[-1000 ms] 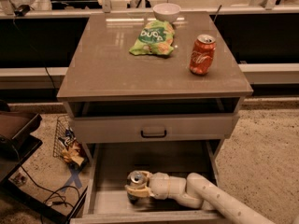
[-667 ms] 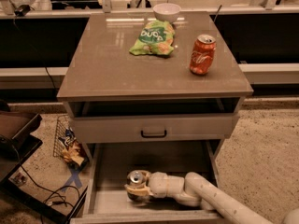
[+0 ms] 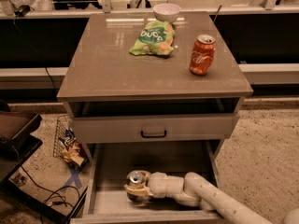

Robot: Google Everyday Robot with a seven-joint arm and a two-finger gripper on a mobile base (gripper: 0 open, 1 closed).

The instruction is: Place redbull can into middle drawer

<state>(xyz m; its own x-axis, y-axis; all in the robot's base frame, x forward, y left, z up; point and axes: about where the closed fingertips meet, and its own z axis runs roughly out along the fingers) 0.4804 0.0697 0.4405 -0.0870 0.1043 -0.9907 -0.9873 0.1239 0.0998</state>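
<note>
The redbull can (image 3: 136, 180), slim and silver with its top showing, stands upright on the floor of the open middle drawer (image 3: 161, 164), in the front left part. My gripper (image 3: 135, 190) reaches in from the lower right on a white arm. Its beige fingers (image 3: 142, 192) are opening around the can's body. The middle of the can is hidden by the fingers.
Above the open drawer is a shut drawer front with a black handle (image 3: 153, 133). On the cabinet top stand an orange soda can (image 3: 202, 55), a green chips bag (image 3: 153, 37) and a white bowl (image 3: 167, 11). A wire basket (image 3: 63, 139) and a dark cart (image 3: 14, 134) stand at left.
My arm has stayed in about the same place inside the drawer. The can stays at about the same spot in the gripper.
</note>
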